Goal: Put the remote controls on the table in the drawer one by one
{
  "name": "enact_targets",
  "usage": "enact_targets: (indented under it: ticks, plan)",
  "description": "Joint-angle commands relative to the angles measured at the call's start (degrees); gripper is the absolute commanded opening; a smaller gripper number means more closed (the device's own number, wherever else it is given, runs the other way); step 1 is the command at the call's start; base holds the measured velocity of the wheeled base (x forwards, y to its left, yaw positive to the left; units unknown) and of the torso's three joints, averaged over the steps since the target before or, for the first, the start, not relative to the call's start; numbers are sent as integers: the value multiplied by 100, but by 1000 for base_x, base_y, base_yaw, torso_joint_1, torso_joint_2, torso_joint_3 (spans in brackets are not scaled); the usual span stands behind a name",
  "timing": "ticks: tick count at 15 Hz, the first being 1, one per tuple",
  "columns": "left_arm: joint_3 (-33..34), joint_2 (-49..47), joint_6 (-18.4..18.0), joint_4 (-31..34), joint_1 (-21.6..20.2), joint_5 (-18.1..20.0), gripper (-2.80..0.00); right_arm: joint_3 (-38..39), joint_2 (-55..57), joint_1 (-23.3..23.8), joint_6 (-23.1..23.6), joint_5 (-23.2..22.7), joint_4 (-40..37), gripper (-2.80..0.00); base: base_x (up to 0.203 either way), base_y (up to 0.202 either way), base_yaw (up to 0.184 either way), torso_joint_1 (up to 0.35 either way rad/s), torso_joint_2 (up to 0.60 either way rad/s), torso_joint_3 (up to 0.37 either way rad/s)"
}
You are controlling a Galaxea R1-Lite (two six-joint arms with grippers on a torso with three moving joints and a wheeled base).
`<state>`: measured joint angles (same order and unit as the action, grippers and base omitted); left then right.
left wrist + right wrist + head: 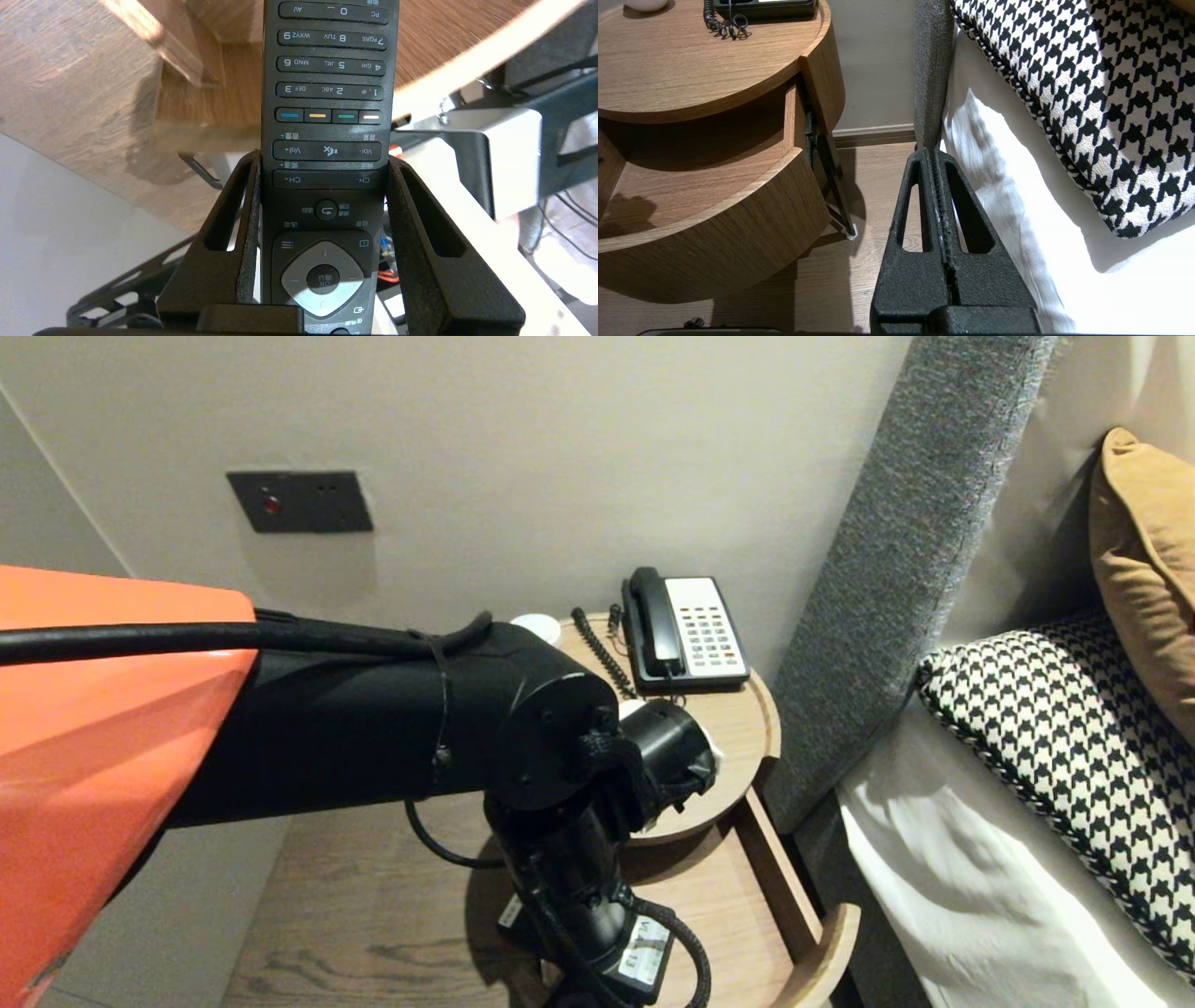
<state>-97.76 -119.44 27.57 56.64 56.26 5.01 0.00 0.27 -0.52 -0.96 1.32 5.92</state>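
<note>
PLACE: hotel-style bedroom | FAR: corded desk telephone (pixel 686 630) on round wooden nightstand (pixel 747 728) with open drawer; wall switch panel (pixel 299 501) | RIGHT: padded grey headboard (pixel 896 569), houndstooth cushion (pixel 1064 756), white bed linen (pixel 980 896) | ALSO: TV remote (pixel 327 116)

In the head view, the left arm (pixel 373 719) hides the remote (pixel 327 93) from you. In the left wrist view, both remote ends are cut off.
</note>
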Motion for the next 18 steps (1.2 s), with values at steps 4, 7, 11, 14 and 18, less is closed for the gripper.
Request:
enact_targets:
  ticks: [4,7,11,14,18]
  plan:
    - [-530,-618,-31,43,6,0,-280,229,8,0,-9,0,5,-280,0,0,0,0,0,0]
    - [-798,-829,-41,66,-1,-23,-280,229,8,0,-9,0,5,-280,0,0,0,0,0,0]
    - [-877,-963,-18,-21,-10,-67,-280,229,8,0,-3,0,5,-280,0,0,0,0,0,0]
    - [-1147,-1169,38,2,-10,-71,-280,229,8,0,-9,0,5,-280,0,0,0,0,0,0]
    - [-1263,-1355,38,-110,-1,-395,-280,229,8,0,-9,0,5,-280,0,0,0,0,0,0]
